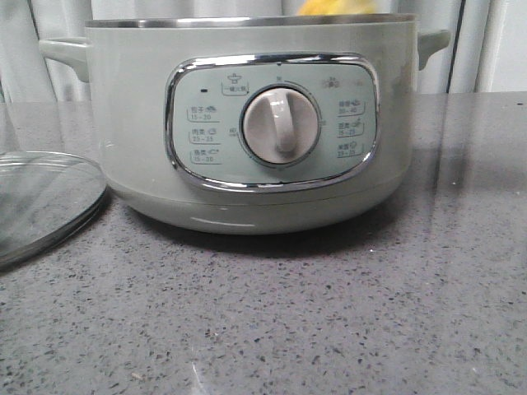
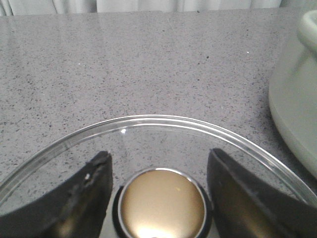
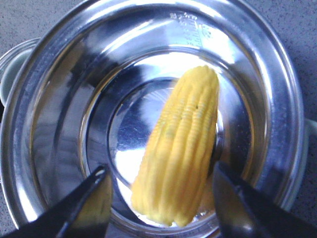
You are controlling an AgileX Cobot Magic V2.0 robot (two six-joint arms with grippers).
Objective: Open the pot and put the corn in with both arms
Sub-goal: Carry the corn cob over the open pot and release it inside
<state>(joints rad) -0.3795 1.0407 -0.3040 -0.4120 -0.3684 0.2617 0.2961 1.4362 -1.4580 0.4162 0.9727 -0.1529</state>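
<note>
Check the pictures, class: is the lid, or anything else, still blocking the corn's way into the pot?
Nothing visible does. The glass lid is held by its knob left of the pot, whose mouth is open. The corn is right over the bare steel interior.

The large pale grey-green round pot (image 1: 148,123) has a smooth, satin-glossy plastic-looking shell, a chrome-rimmed panel (image 1: 272,123) and a mirror-bright steel inside (image 3: 64,124). The bright yellow corn cob (image 3: 181,148) looks ribbed and faintly waxy. The grey speckled stone-like surface (image 1: 329,321) is polished; the round clear glass lid (image 2: 163,124) carries a shiny gold-toned metal knob (image 2: 162,206) between matt black fingers (image 2: 79,198).

speckled grey countertop (image 1: 329,329), pale curtains (image 1: 49,49)
</note>
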